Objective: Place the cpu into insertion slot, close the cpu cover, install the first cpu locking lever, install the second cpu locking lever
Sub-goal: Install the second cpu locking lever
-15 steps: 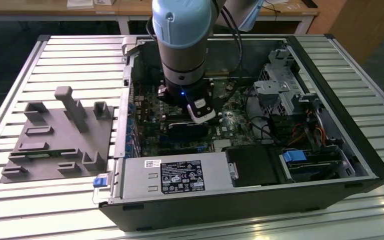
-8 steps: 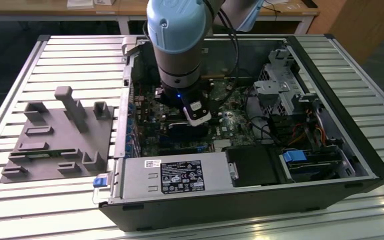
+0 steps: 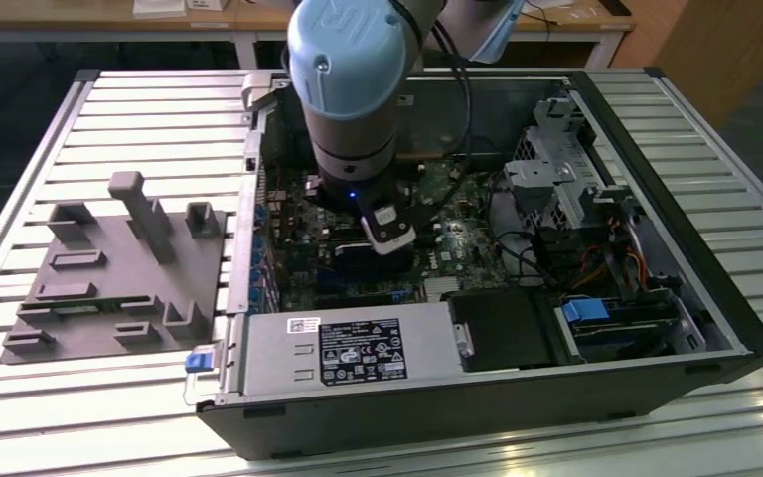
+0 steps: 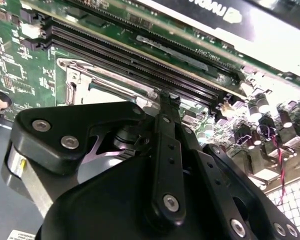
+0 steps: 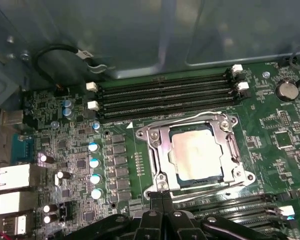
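The cpu (image 5: 196,151) is being shown in the first wrist view seated in the insertion slot (image 5: 162,165), its dull silver top facing up. It is being framed by the cpu cover (image 5: 229,145), which is lying down flat around it, with the chip showing through the cut-out centre. The slot is being flanked by long black memory slots (image 5: 165,95) on one side, and further black slots are lying on its other side, all set in the green motherboard (image 5: 270,125).

The gripper (image 5: 161,196) is being held just beside the slot's metal rim, at the edge nearest the camera; its jaws are being kept pressed together, with nothing gripped between them. In the second wrist view the closed gripper (image 4: 169,100) is being seen at the socket's silver frame, close to the memory slots (image 4: 140,55).

In the exterior view the arm (image 3: 350,89) is being reached down into the open computer case (image 3: 488,407), which is lying on the slatted table (image 3: 76,417). A grey fixture plate (image 3: 103,283) is resting on the table beside the case.
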